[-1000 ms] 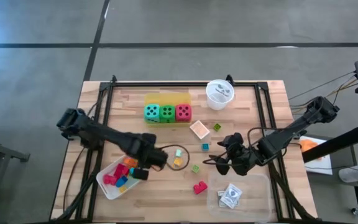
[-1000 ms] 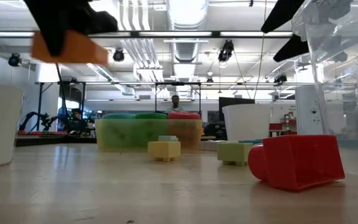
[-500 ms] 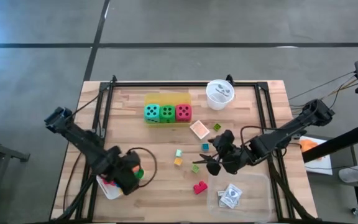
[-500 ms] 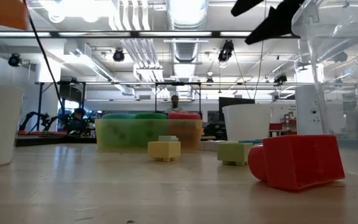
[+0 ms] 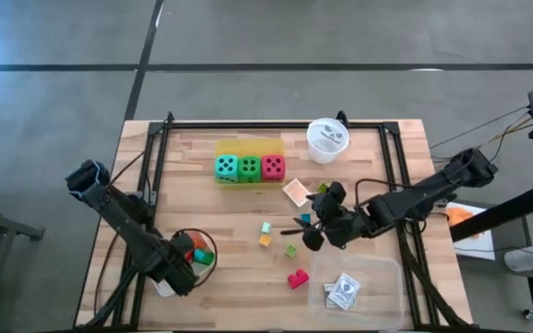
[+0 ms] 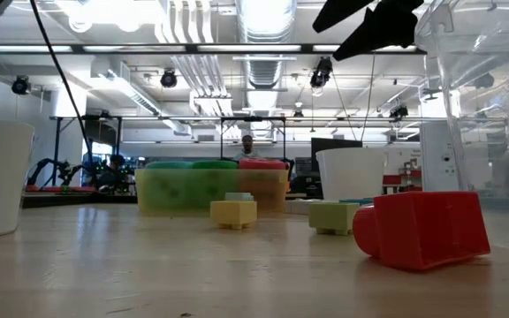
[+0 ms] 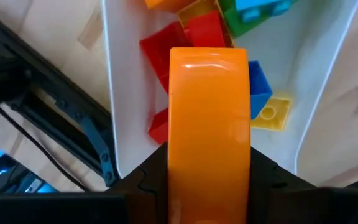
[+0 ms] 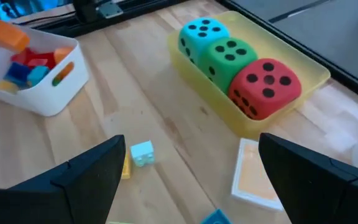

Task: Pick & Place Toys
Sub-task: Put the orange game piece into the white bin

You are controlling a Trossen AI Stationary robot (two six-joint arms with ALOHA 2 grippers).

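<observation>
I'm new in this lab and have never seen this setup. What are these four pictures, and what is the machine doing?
It is a two-armed robot at a wooden table, sorting toys. One picture looks straight down, one looks level across the tabletop, and two come from cameras on the wrists.

The left gripper holds an orange block over a white tray that already has red, blue, green and yellow blocks in it. The right gripper hovers open above the loose small blocks in the middle of the table, holding nothing.

Also there: a yellow tray with three dice (teal, green, red), a white cup, a red block, and a clear tray with cards.
</observation>
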